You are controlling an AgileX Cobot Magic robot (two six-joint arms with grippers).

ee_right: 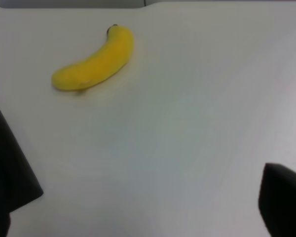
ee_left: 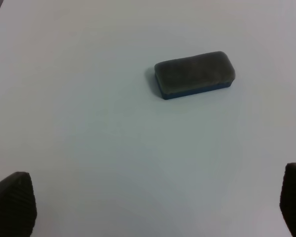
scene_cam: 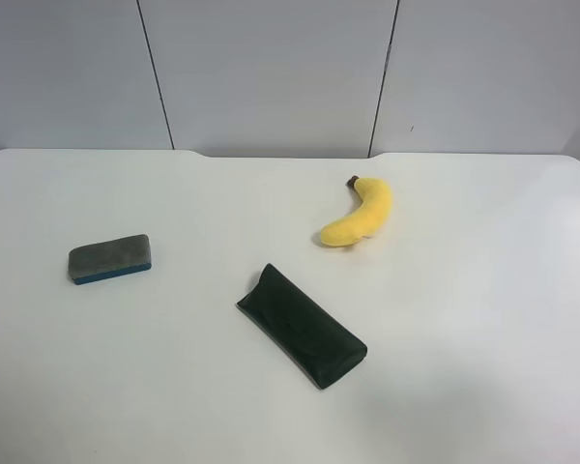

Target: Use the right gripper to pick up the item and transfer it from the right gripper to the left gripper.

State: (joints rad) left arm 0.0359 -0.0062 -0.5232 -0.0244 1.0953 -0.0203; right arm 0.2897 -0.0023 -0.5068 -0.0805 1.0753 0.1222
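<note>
The board eraser (scene_cam: 109, 259), grey felt on a thin blue base, lies flat on the white table at the exterior high view's left. It also shows in the left wrist view (ee_left: 195, 74), ahead of my left gripper (ee_left: 153, 207), which is open and empty with only its black fingertips (ee_left: 12, 200) in view. My right gripper (ee_right: 148, 197) is open and empty, its fingertips (ee_right: 10, 173) wide apart over bare table. The eraser does not show in the right wrist view. Neither arm shows in the exterior high view.
A yellow plush banana (scene_cam: 360, 215) lies at the back right and shows in the right wrist view (ee_right: 93, 61). A long dark-green pouch (scene_cam: 302, 325) lies diagonally near the table's middle. The white table (scene_cam: 464, 367) ends at a grey panelled wall.
</note>
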